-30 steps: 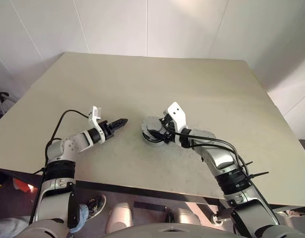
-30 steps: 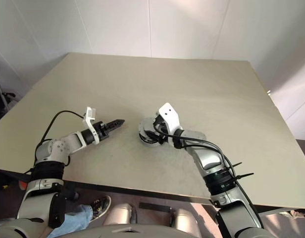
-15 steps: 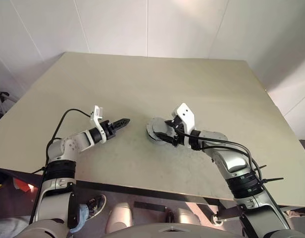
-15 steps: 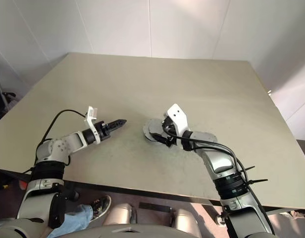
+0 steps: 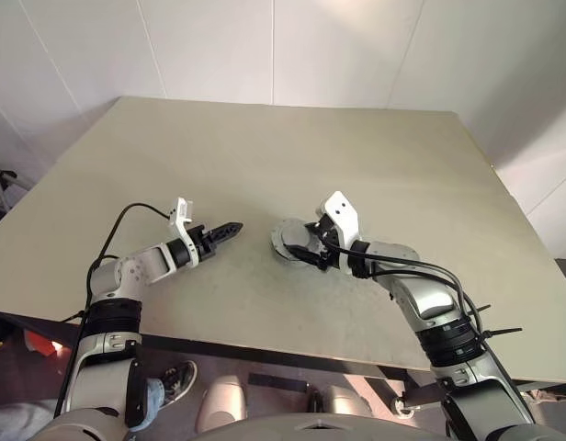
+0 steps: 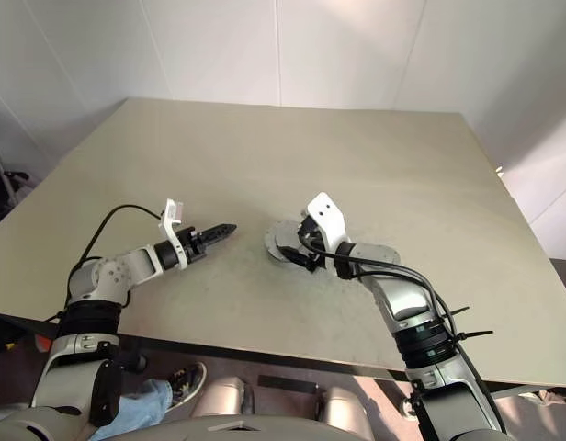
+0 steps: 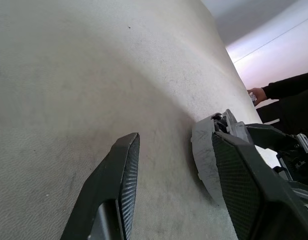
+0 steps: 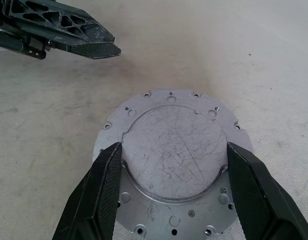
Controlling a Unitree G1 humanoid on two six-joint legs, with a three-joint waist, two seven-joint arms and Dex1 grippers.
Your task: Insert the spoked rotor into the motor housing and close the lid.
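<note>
The motor housing (image 5: 285,239) lies on the table as a round silver-grey metal body. Its upturned face (image 8: 176,165) is a scratched raised plate inside a flange of small holes. My right gripper (image 8: 174,147) reaches over it from the near right. It is closed on the housing, one finger pressing on each side of the raised plate. My left gripper (image 5: 230,228) hovers low over the table a short way left of the housing, pointing at it, open and empty (image 7: 174,140). The spoked rotor and the lid are out of view.
The beige table (image 5: 265,147) stretches far beyond the housing, bounded by white walls. Its near edge runs just below my arms. A person's dark sleeve and hand (image 7: 266,92) show beyond the housing. A person's shoe (image 5: 173,378) is on the floor below the table's near edge.
My right forearm has swung outward to the right, and its gripper stays at the housing. The left arm keeps its place, and the housing has moved a little to the right with the right gripper. The view has not shifted.
</note>
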